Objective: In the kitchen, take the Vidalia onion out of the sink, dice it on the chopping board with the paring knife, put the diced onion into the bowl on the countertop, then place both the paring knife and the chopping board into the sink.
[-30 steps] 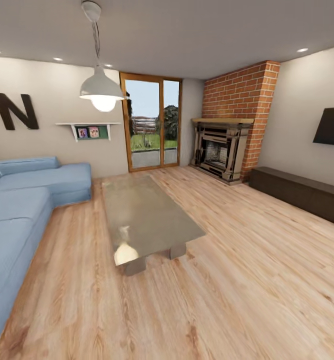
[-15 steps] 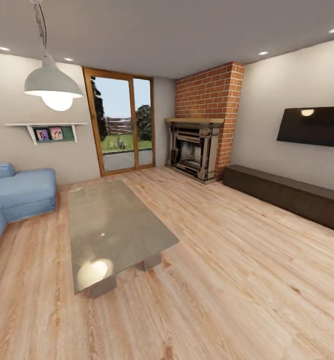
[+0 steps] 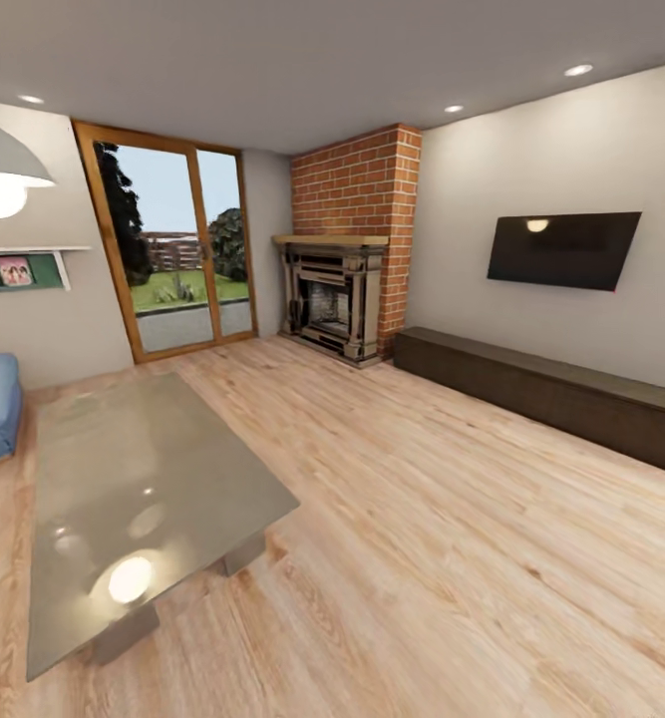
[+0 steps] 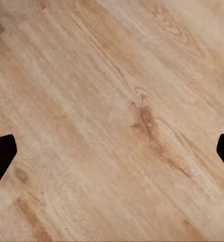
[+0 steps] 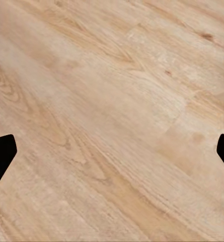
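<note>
My head view covers a living room: a light plank wooden floor (image 3: pixel 422 519), a low grey glossy rectangular coffee table (image 3: pixel 133 499), a red brick corner fireplace (image 3: pixel 347 259), and a black wall-mounted television (image 3: pixel 561 249). The left gripper (image 4: pixel 112 154) and right gripper (image 5: pixel 112 154) each hang spread wide over bare floorboards, nothing between the fingertips. No kitchen item is in sight here.

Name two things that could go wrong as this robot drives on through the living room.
1. The low glass table stands close at the near left; a leftward turn might clip its corner.
2. The dark bench runs along the right wall, so drifting right could mean a scrape.
Both grippers, left gripper and right gripper, hang open above the wood floor, holding nothing to drop.
</note>
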Tool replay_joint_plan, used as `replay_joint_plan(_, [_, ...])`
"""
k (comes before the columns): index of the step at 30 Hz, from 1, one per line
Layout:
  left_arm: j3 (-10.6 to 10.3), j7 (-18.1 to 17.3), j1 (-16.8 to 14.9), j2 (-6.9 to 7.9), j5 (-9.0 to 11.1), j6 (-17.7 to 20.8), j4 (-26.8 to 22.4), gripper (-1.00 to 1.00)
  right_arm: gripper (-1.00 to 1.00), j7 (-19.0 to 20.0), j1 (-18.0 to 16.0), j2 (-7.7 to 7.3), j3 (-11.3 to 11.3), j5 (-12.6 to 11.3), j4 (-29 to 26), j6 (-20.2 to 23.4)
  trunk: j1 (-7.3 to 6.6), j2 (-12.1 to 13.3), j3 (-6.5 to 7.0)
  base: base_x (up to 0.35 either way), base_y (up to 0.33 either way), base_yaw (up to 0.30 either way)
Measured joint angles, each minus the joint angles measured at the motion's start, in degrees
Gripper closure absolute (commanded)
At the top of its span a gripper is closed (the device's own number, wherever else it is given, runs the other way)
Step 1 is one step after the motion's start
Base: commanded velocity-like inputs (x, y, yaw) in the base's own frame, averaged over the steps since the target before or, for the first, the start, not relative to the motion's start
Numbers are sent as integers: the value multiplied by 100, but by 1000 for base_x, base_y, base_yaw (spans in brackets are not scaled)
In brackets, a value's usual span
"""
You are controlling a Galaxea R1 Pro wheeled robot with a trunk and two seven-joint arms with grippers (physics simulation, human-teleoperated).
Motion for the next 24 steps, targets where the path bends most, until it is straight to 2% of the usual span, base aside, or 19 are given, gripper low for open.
replay_joint_plan(24, [0,0,0,0,0,-6,44,-100,-100,5,0,0,-2,0,0,-3,0,0,0,321,-187,-295])
